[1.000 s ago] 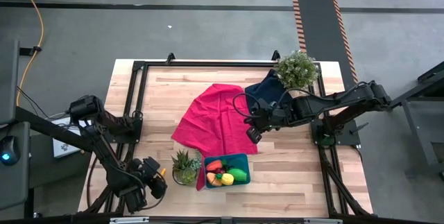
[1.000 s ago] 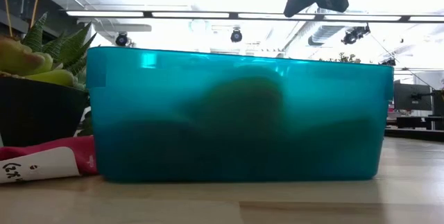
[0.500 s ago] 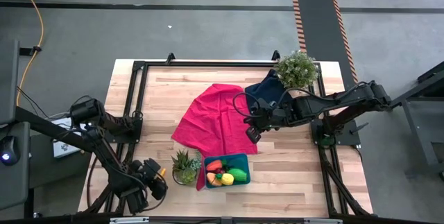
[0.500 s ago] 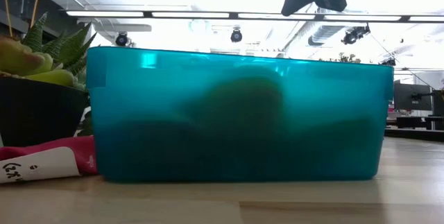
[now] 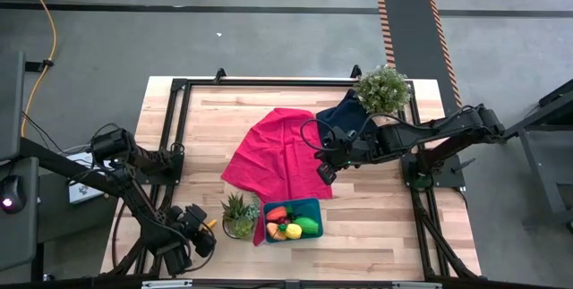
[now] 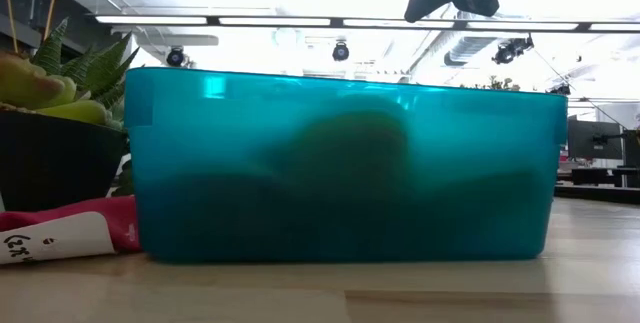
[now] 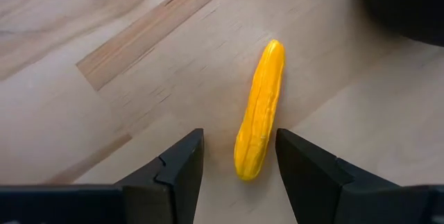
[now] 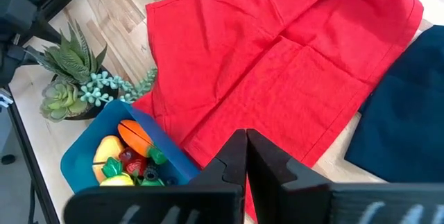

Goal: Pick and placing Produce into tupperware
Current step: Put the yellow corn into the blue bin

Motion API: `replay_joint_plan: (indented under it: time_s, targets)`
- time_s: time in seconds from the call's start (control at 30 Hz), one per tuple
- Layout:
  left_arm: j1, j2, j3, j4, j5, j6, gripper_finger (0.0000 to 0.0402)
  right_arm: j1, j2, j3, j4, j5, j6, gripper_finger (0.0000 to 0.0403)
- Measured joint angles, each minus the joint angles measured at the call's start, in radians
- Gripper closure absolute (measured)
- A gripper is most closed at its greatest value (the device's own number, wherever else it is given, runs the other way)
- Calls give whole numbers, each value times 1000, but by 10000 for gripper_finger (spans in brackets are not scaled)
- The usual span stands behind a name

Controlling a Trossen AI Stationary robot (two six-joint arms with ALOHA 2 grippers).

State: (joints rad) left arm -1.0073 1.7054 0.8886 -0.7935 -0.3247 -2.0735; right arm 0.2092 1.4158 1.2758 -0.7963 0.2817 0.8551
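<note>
The teal tupperware (image 5: pixel 293 220) stands near the table's front edge and fills the low view (image 6: pixel 340 163). In it lie a red-orange carrot (image 5: pixel 277 212), a green oval (image 5: pixel 307 225) and yellow pieces (image 5: pixel 292 231). A thin yellow stick (image 7: pixel 260 109) lies flat on the wood at the near left (image 5: pixel 209 225). My left gripper (image 7: pixel 239 135) is open just above it, one finger on each side of the stick's near end, not touching. My right gripper (image 8: pixel 246 148) is shut and empty above the red cloth (image 5: pixel 277 155).
A small succulent pot (image 5: pixel 238 216) stands right beside the tupperware's left side, between it and the stick. A leafy potted plant (image 5: pixel 383 89) stands at the far right on a navy cloth (image 5: pixel 345 114). Black frame rails (image 5: pixel 179 119) run along the table's edges.
My left gripper has barely moved, staying open over the yellow stick.
</note>
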Motion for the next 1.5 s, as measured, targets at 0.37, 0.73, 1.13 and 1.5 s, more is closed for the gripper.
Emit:
replay_joint_plan:
  time_s: [0.37, 0.73, 1.13, 1.5]
  targets:
    - [0, 0, 0, 7, -4, 4, 234, 0, 0, 0, 0, 0, -8, 401]
    - [-1, 0, 0, 12, -5, 4, 290, 0, 0, 0, 0, 0, -11, 401]
    - [-1, 0, 0, 15, -5, 4, 346, 0, 0, 0, 0, 0, -14, 401]
    - [-1, 0, 0, 16, -7, 4, 357, 0, 0, 0, 0, 0, -18, 401]
